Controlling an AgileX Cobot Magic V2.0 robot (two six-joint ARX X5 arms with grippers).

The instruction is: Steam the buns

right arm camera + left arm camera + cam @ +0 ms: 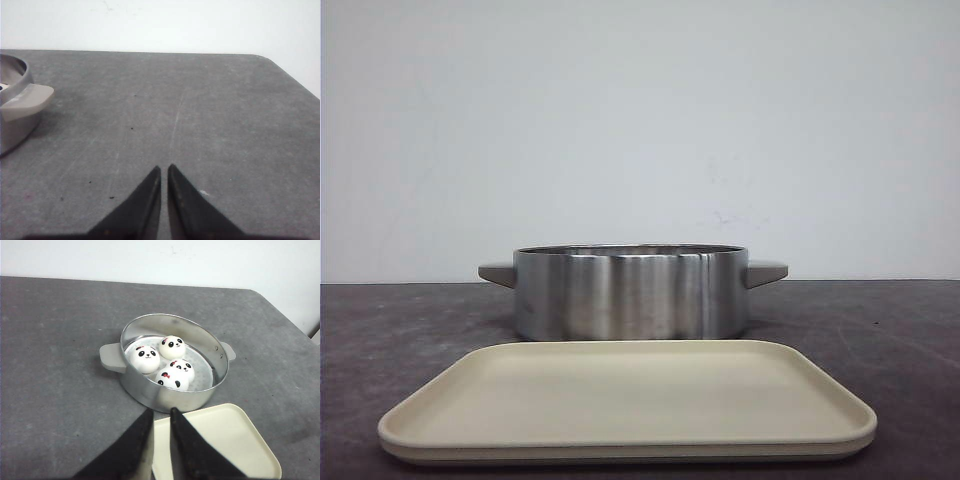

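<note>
Four buns (169, 363) are seen in the left wrist view, grouped inside the steel steamer pot (150, 390) on its pale perforated insert. Each bun is white and dome-shaped with a black panda face; the two nearer the camera are pressed against each other, and the other two sit just beside them. The pot is placed on the dark grey surface (55, 350), with a beige handle (111, 358) projecting from each side.

Just beside the pot, on the robot's side, a cream rectangular tray (620, 400) is laid flat on the surface, and nothing is carried on it. In the front view the buns are hidden by the pot wall (630, 295).

The left tool (161, 412) is held above the near edge of the tray, its fingers drawn almost together with only a narrow gap between the tips. Nothing is gripped or touched by it.

The right tool (164, 169) is held above bare surface, well apart from the pot, whose handle appears at the frame edge. Its fingers are likewise nearly closed, and nothing is held.
</note>
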